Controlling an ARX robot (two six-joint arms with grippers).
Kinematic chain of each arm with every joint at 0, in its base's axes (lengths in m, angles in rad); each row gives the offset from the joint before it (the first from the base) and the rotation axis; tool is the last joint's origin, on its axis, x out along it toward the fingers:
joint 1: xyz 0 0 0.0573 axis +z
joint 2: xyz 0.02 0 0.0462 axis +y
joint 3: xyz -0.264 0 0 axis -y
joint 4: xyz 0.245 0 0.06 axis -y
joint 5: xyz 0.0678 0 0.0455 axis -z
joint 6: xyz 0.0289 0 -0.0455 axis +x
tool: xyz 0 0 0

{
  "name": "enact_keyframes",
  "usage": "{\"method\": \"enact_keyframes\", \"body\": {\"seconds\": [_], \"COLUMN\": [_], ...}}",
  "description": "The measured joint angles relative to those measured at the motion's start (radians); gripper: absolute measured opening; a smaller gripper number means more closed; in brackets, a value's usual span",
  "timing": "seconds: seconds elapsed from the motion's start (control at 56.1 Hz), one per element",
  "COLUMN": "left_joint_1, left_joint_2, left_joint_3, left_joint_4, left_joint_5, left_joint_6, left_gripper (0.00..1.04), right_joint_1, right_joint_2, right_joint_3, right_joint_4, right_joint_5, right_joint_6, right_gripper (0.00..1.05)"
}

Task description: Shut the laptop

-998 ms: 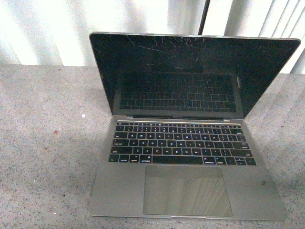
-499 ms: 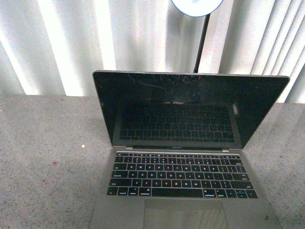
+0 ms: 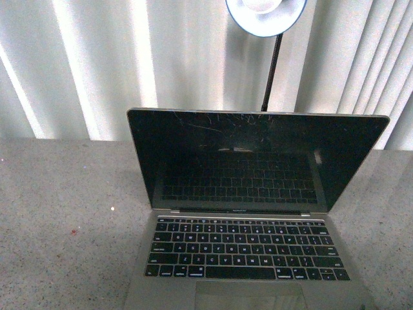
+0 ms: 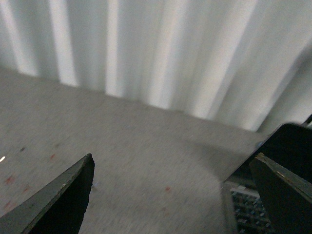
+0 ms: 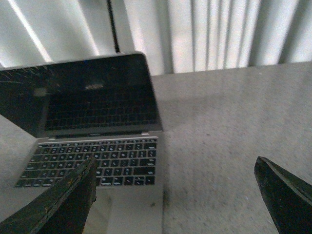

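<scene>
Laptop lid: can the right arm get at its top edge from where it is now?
Probably yes. The right end effector is open, only bare table lies between it and the laptop, and the upright lid has its top edge exposed.

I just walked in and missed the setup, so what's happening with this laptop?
A two-armed robot is meant to close the laptop, but nothing is handling it at this moment. It sits open on the grey table, its cracked screen upright and dark. The left gripper and the right gripper are both open and hold nothing. Each wrist view shows the laptop untouched. A lamp stands behind it.
</scene>
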Motion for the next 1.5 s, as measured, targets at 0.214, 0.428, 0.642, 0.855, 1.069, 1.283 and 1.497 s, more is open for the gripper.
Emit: {"method": "enact_keyframes", "body": {"seconds": [0.214,0.428,0.642,0.855,1.069,1.283,1.497], "left_joint_1": [-0.162,-0.288,-0.334,-0.332,-0.312,-0.3,-0.312], "left_joint_2": [0.665,0.986,1.176,1.299,1.305,1.295,1.289], "left_joint_3": [0.349,0.704,0.918,1.027,1.058,1.043,1.035], "left_joint_4": [0.346,0.264,0.158,-0.004,-0.109,-0.153,-0.191], "left_joint_5": [0.2,0.151,0.069,-0.002,-0.008,0.039,0.102], "left_joint_6": [0.262,0.422,0.529,0.623,0.69,0.718,0.732], "left_gripper": [0.98,0.98,0.98,0.64,0.25,0.04,0.04], "right_joint_1": [-0.103,-0.175,-0.109,-0.054,-0.004,0.045,0.082], "right_joint_2": [0.6,0.939,1.012,1.096,1.19,1.277,1.347], "right_joint_3": [0.233,0.462,0.582,0.632,0.721,0.824,0.898], "right_joint_4": [0.354,0.413,0.363,0.323,0.257,0.209,0.156], "right_joint_5": [-0.224,-0.325,-0.381,-0.443,-0.452,-0.434,-0.423], "right_joint_6": [-0.3,-0.554,-0.722,-0.892,-0.995,-1.027,-1.047], "right_gripper": [0.97,0.97,0.76,0.41,0.02,0.03,0.03]}}
